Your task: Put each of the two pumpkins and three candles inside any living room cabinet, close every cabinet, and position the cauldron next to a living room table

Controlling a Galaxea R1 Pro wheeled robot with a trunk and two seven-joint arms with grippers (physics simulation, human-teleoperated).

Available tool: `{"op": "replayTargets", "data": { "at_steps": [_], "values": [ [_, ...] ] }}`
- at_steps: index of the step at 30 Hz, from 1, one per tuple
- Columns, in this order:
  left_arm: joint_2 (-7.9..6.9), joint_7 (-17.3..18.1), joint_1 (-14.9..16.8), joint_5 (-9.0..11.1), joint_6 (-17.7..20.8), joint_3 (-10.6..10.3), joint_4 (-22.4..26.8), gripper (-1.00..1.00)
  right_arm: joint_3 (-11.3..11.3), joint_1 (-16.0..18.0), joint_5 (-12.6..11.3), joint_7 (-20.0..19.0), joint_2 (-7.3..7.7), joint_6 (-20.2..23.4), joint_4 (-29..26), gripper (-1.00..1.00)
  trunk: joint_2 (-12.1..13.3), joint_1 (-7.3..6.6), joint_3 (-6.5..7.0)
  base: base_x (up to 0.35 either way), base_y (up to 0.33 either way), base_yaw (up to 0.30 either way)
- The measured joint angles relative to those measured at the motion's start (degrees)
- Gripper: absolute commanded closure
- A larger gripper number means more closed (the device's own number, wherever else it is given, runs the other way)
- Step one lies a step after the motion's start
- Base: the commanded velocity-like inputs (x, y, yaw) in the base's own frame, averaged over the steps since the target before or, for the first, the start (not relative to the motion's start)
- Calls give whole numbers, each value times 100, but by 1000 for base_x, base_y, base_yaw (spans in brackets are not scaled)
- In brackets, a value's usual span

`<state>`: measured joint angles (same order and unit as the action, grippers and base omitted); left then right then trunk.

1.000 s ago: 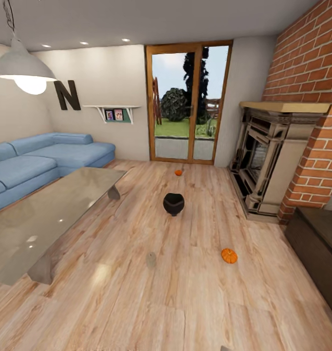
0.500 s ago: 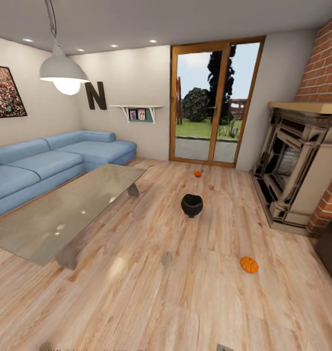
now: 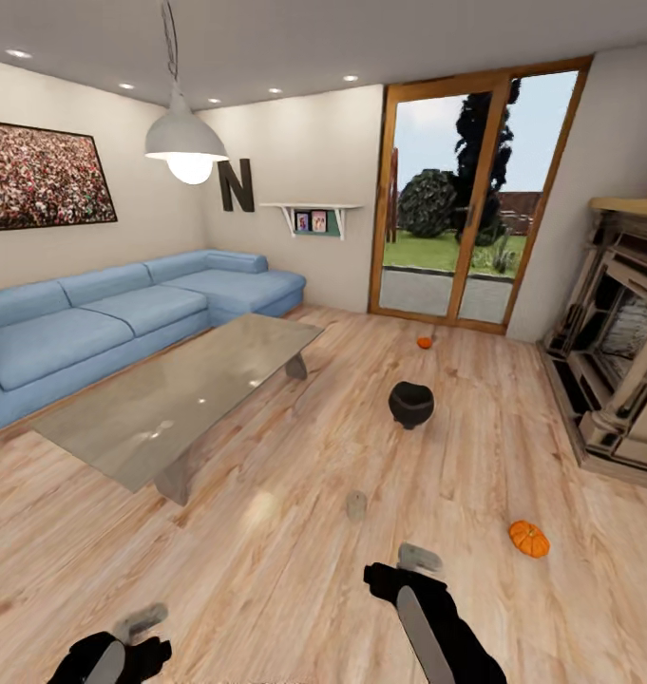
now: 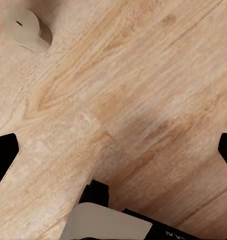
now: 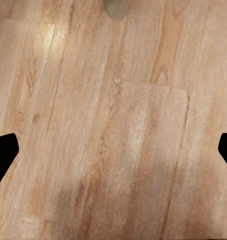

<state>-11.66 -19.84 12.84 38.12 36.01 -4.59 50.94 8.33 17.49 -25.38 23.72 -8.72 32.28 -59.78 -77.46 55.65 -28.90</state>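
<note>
Two orange pumpkins lie on the wood floor, one (image 3: 529,539) at the near right and one (image 3: 424,342) far off by the glass door. The black cauldron (image 3: 411,404) stands between them, mid-floor. A grey-beige candle (image 3: 357,505) stands upright ahead of me; another candle (image 3: 419,557) lies by my left gripper (image 3: 109,655). In the wrist views both the left gripper (image 4: 113,155) and the right gripper (image 5: 113,150) hang open over bare floor, with a candle (image 4: 29,30) and a candle (image 5: 116,7) at the frame edges. The cabinet is out of view.
A long glass-topped coffee table (image 3: 171,399) stands at the left, with a blue corner sofa (image 3: 104,318) behind it. A stone fireplace (image 3: 622,361) fills the right wall. A pendant lamp (image 3: 182,142) hangs over the table. Open floor stretches ahead.
The head view has swung left, bringing the picture and more sofa in and losing the brick wall and dark cabinet. Both arms now show at the bottom. The floor objects have not moved.
</note>
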Motion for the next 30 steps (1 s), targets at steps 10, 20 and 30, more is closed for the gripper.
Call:
{"op": "replayTargets", "data": {
  "at_steps": [10,20,30],
  "values": [
    [-120,-248,248,-7,294,272,208,-100,29,0,0,391,-23,722,-934,-100,0,0,-32,0,0,277],
    [-97,-667,252,2,382,254,217,-100,39,0,-2,397,-40,736,-984,-100,0,0,-52,0,0,146],
    [-123,-653,247,2,349,246,183,-100,69,-15,-5,385,-37,687,-977,-100,0,0,-52,121,0,3]
  ]
}}
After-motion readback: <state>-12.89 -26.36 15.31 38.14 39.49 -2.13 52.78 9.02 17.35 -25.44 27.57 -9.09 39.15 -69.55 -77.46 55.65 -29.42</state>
